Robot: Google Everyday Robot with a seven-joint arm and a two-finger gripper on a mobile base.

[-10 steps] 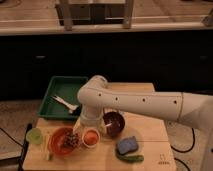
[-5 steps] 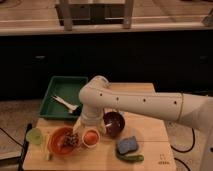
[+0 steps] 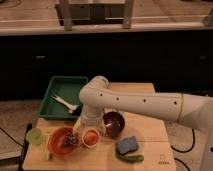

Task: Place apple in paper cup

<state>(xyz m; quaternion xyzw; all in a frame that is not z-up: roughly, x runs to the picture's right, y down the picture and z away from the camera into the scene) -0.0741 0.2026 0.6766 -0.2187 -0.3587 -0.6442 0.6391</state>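
Apple (image 3: 91,135) sitting in paper cup (image 3: 90,145) on surface (image 3: 152,142), gripper (image 3: 90,123) just above it, its grip open, orange bowl (image 3: 56,142) left.

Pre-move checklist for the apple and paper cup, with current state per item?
1. Apple inside the paper cup: ok, it shows within the rim.
2. Paper cup upright on the table: ok.
3. Gripper free of the apple: ok. It hangs just above the cup and is not touching the apple.
4. Room beside the cup: not ok. The orange bowl and maroon bowl crowd it on either side, so a straight lift looks safer.
5. Blue sponge and green tray clear of the gripper: ok.
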